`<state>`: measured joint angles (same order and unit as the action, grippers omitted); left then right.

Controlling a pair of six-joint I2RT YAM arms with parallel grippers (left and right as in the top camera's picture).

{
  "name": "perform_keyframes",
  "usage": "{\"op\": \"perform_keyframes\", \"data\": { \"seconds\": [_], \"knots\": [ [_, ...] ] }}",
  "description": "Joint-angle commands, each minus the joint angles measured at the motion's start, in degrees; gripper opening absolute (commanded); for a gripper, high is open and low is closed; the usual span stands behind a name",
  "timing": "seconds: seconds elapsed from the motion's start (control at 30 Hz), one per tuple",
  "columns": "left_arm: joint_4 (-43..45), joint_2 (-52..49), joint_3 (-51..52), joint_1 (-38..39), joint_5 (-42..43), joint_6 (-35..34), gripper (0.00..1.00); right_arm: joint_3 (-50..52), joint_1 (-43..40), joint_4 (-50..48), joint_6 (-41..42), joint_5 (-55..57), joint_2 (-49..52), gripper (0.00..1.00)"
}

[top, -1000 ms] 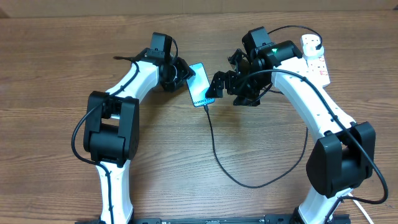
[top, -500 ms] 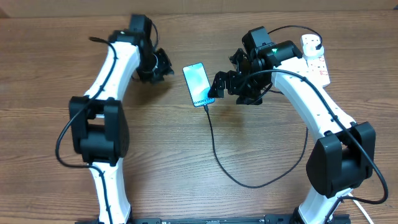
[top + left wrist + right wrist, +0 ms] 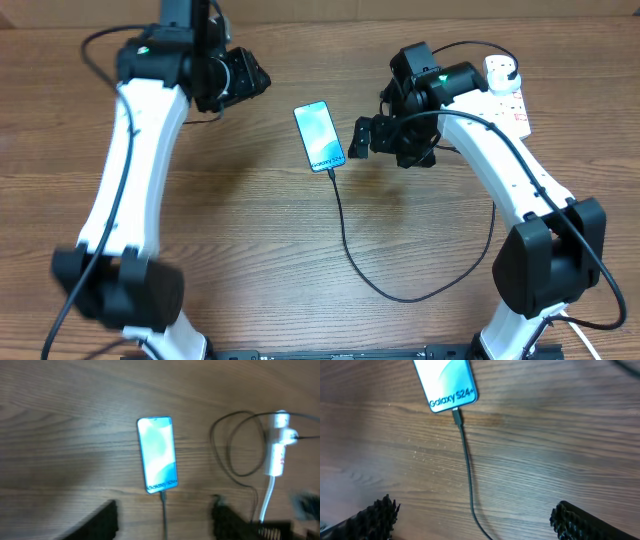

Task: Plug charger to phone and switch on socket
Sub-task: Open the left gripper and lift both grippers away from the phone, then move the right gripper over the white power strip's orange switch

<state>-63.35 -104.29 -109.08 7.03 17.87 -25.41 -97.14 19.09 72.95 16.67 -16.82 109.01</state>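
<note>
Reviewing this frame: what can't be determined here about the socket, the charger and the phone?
- Right wrist: how deep the connector of the charger sits in the phone; it only shows meeting the edge. The phone's top is cut off by the upper edge.
- Overhead: switch position on the socket, and whether the charger's plug is seated; both too small.
- Left wrist: the socket is blurred.

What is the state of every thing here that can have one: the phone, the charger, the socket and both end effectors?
phone: lying flat, screen up and lit.
charger: connector tip in the phone's bottom edge, cable slack.
socket: switch position too small to tell.
left end effector: open, holding nothing.
right end effector: open, holding nothing, fingers well above the table.
</note>
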Motion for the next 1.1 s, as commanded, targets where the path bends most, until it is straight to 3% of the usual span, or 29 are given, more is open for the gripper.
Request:
{"op": "perform_keyframes", "data": {
  "seconds": [0.0,0.03,0.37,0.53,0.7,0.83,0.97,1.07],
  "knots": [
    [-2.0,7.0,-1.5,0.0,-0.5,3.3,0.93,-4.2,-0.5,1.4,1.7,6.1,-5.9,1.0],
    [-3.4,8.6,-1.5,0.0,-0.5,3.8,1.0,-4.8,-0.5,2.1,2.0,7.6,-7.5,1.0],
    [-15.4,19.1,-1.4,1.6,-6.8,3.5,0.99,-5.1,-0.5,9.8,4.9,18.7,-25.9,1.0],
    [-17.8,22.8,-1.3,4.4,-8.1,3.5,1.0,-5.1,-0.5,14.4,6.4,21.3,-30.6,1.0],
    [-20.2,26.0,-0.5,10.5,-15.0,0.3,1.0,-5.1,-0.5,17.9,10.7,25.6,-31.7,1.0],
    [-19.8,27.3,1.6,15.7,-18.4,-1.6,1.0,-4.8,-1.5,15.3,12.7,29.9,-31.4,1.0],
    [-19.8,26.4,3.0,18.0,-19.8,-1.6,0.99,-4.9,-7.9,8.7,13.5,32.0,-30.7,1.0],
    [-20.1,25.2,3.1,18.0,-20.5,-1.6,1.0,-4.9,-15.3,2.9,7.8,27.5,-29.2,1.0]
  ]
}}
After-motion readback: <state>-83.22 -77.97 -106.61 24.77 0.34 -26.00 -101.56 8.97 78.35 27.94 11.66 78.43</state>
